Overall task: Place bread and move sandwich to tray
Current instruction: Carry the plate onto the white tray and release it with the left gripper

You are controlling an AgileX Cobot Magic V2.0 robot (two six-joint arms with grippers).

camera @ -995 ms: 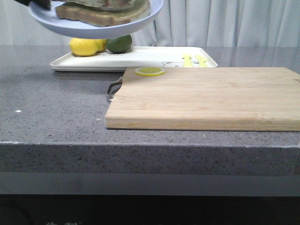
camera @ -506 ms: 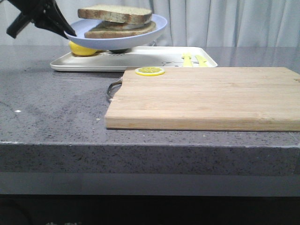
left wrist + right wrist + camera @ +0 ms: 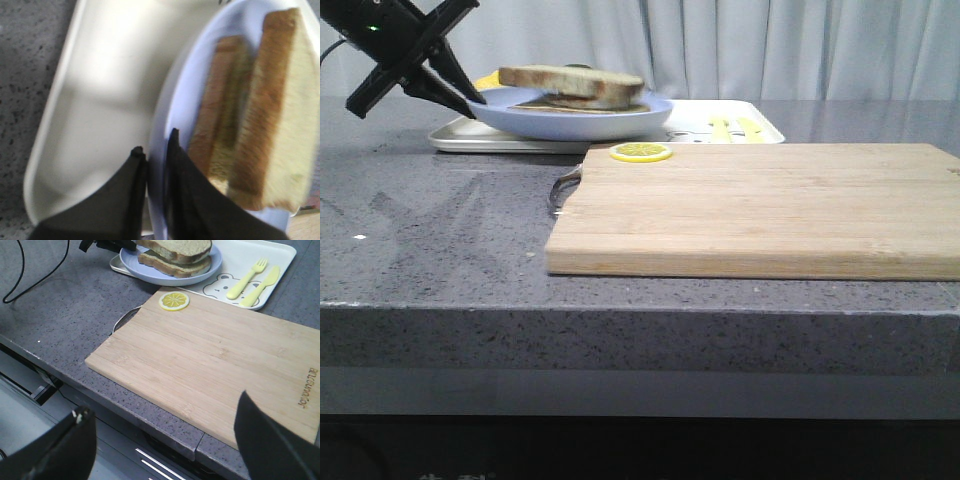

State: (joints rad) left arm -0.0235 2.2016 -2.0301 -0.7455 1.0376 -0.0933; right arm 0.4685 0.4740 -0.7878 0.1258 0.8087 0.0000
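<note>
Front view: left arm slants down, fingers [image 3: 470,98] pinching the plate [image 3: 570,118] rim over the tray [image 3: 720,133].

Sandwich [image 3: 250,125] motion-blurred (egg hidden under bread), tray [image 3: 90,125] cut off at frame edge, right tool's tips out of frame

Matte black left gripper [image 3: 470,98] with slim tapered fingers [image 3: 131,190] beside the plate [image 3: 570,118], a small green light on its body. Black, tapered fingers on the right gripper [image 3: 165,440].
</note>
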